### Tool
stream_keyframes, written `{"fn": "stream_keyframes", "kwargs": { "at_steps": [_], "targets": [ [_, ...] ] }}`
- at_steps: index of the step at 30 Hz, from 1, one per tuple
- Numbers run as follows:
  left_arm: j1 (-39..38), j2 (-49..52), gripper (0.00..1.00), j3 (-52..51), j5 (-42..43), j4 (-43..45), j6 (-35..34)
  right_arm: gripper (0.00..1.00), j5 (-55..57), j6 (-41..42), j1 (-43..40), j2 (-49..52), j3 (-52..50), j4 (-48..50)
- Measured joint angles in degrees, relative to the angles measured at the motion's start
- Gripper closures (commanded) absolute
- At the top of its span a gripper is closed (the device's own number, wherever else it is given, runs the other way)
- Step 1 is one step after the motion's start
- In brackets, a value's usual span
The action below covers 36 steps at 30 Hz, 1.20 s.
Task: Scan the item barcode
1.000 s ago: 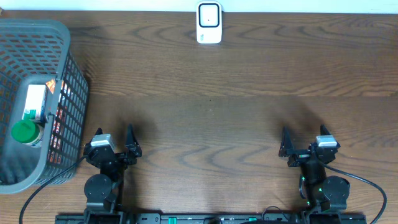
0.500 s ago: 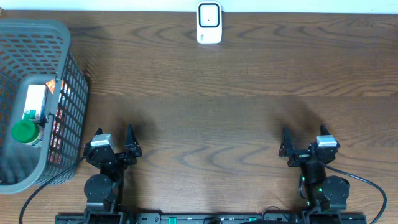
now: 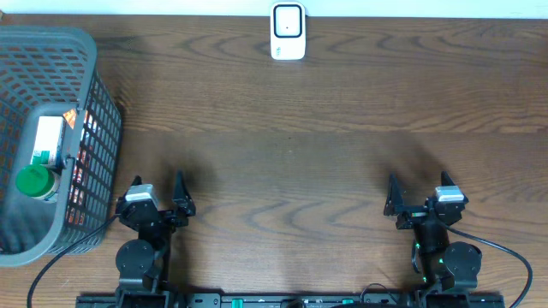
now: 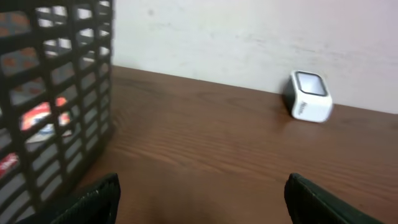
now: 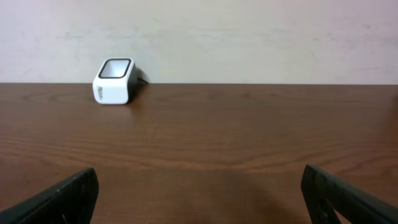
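Dark wooden table against a pale wall; the items, a box and a green-capped bottle, lie in the basket at nine o'clock; the scanner stands at twelve; left gripper and right gripper sit near six, both spread wide and empty; a finger could snag the tall mesh wall, tipping the basket.

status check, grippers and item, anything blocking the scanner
Left gripper open, empty; right gripper open, empty. Green-capped bottle and white box lie in basket, untouched. Scanner at far edge, nothing in the way.
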Motion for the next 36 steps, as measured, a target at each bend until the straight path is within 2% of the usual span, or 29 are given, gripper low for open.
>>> {"fn": "stream_keyframes", "kwargs": {
  "at_steps": [5,11,14,21,24,28,32,36],
  "targets": [
    [0.0,0.2,0.15,0.4,10.2,-0.9,1.6,0.01,0.0,0.0,0.0,0.0,0.0,0.0],
    [0.0,4.3,0.15,5.4,19.5,-9.5,2.7,0.01,0.0,0.0,0.0,0.0,0.0,0.0],
    [0.0,10.1,0.15,14.6,23.1,-13.1,3.1,0.01,0.0,0.0,0.0,0.0,0.0,0.0],
    [0.0,23.7,0.15,41.3,25.8,-26.6,5.0,0.01,0.0,0.0,0.0,0.0,0.0,0.0],
    [0.0,27.3,0.14,49.0,27.3,-31.0,4.4,0.01,0.0,0.0,0.0,0.0,0.0,0.0],
    [0.0,28.3,0.14,50.9,30.4,-35.8,3.1,0.01,0.0,0.0,0.0,0.0,0.0,0.0],
    [0.0,29.3,0.14,52.0,31.6,-36.8,2.7,0.01,0.0,0.0,0.0,0.0,0.0,0.0],
    [0.0,33.2,0.14,61.6,30.3,-41.6,2.4,0.01,0.0,0.0,0.0,0.0,0.0,0.0]
  ]
}}
